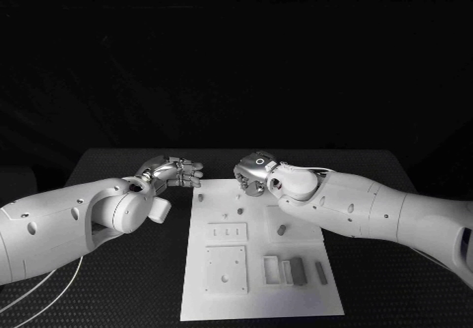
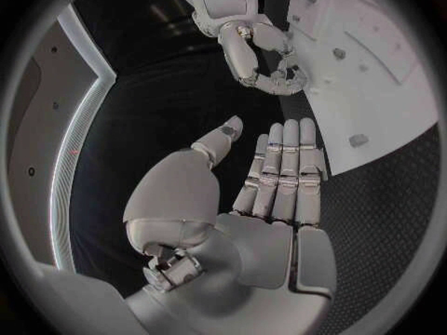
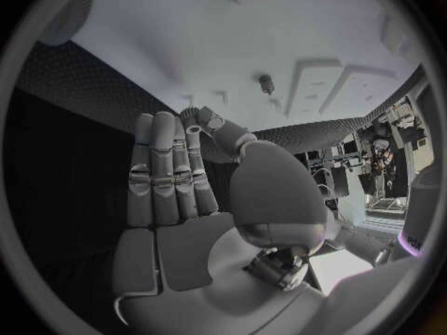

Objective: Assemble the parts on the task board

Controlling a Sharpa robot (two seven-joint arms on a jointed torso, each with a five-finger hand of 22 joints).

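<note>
The white task board (image 1: 258, 301) lies in the middle of the black table. Small grey pegs (image 1: 200, 198) stand near its far end, and one peg (image 3: 267, 83) shows in the right wrist view. Grey blocks (image 1: 299, 270) sit in a row at its near right. My left hand (image 1: 176, 171) hovers just off the board's far left corner, fingers straight and side by side, thumb apart, holding nothing (image 2: 279, 179). My right hand (image 1: 254, 171) is down at the board's far edge, empty too (image 3: 177, 186). From the left wrist, the right hand (image 2: 261, 59) looks loosely curved.
Two raised square plates (image 1: 225, 269) sit on the board's left half, one behind the other. Bare black table (image 1: 147, 287) lies on both sides of the board. The two hands are close together, a narrow gap between them.
</note>
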